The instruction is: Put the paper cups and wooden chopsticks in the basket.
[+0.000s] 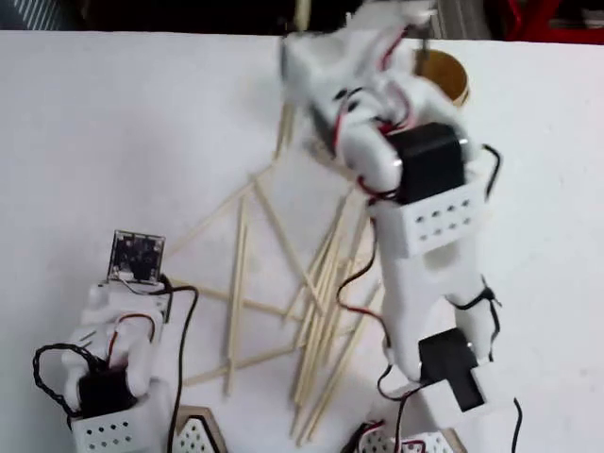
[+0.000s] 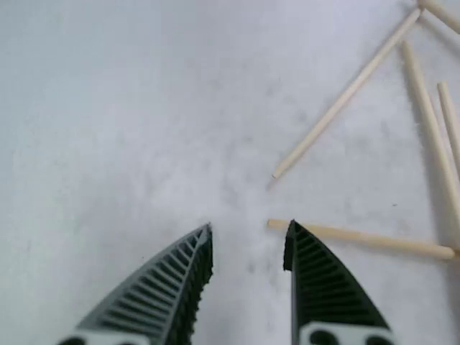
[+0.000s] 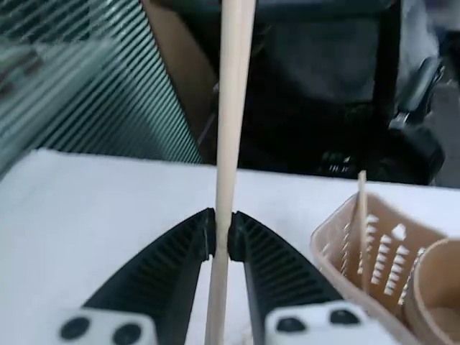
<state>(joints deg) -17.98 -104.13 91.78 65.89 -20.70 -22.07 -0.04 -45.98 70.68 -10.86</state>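
While the left hand (image 2: 248,237) hangs low over the white surface (image 1: 94,142), its two ribbed fingers are spread apart with nothing between them, fully released. One loose chopstick (image 2: 366,238) lies flat right at the tip of one finger; whether it touches that tip, I cannot tell. A few more chopsticks fan out just beyond it.

Over to the right hand (image 3: 221,241), and it is clenched on a wooden chopstick (image 3: 233,108)! The stick stands nearly upright, pinched between the two black fingertips, and it runs well above and below the grip. From the high view, this arm stretches out toward the far edge of the surface.

Close by the right hand sits the tan slotted basket (image 3: 352,251), with a single thin stick (image 3: 361,215) poking up out of it. A brown paper cup (image 3: 438,295) shows right against the basket's wall; whether it stands inside or just beside, I cannot tell.

Back in the middle of the surface, the scattered chopsticks (image 1: 321,274) lie in a loose criss-cross heap between the two arms, several overlapping, all flat down.
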